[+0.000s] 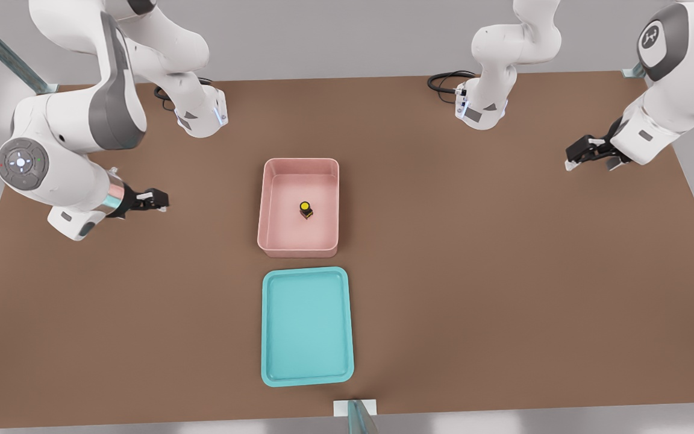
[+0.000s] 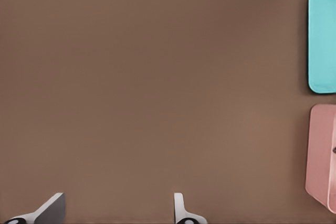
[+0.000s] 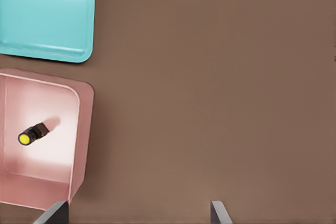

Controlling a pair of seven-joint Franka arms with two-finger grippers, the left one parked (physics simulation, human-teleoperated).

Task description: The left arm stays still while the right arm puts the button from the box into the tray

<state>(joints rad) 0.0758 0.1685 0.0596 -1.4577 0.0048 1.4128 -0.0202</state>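
The button [image 1: 305, 209], a yellow cap on a black body, is being seen inside the pink box [image 1: 271, 208], well apart from the widely spread, empty fingers [image 3: 219, 214] of the gripper [image 1: 157, 199], whose tips are being cropped in the wrist view.

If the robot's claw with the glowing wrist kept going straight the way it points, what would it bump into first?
Probably the bare brown table, just beside the pink box. The right wrist view looks past the open gripper straight onto tabletop; depth is hard to judge.
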